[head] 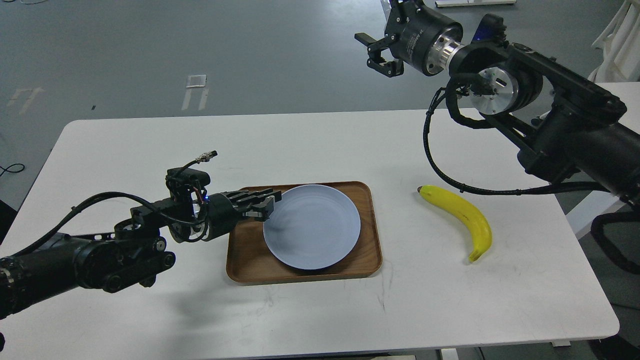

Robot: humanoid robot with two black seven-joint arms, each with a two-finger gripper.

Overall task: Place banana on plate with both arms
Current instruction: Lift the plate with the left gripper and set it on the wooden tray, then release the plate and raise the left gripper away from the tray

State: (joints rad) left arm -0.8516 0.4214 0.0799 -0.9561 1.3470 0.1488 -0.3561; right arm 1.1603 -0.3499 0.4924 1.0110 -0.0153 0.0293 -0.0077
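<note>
The pale blue-grey plate (315, 230) lies almost flat in the brown wooden tray (305, 274) at the table's middle. My left gripper (267, 205) is at the plate's left rim, its fingers closed on that rim. The yellow banana (459, 216) lies on the white table to the right of the tray, dark tip pointing towards the tray, nothing touching it. My right gripper (381, 56) is raised high beyond the table's far edge, well above and behind the banana, with its fingers apart and empty.
The white table (150, 150) stretches left and front of the tray. My right arm's elbow and cables (500, 95) hang over the table's far right corner. A second white surface (620, 95) shows at the right edge.
</note>
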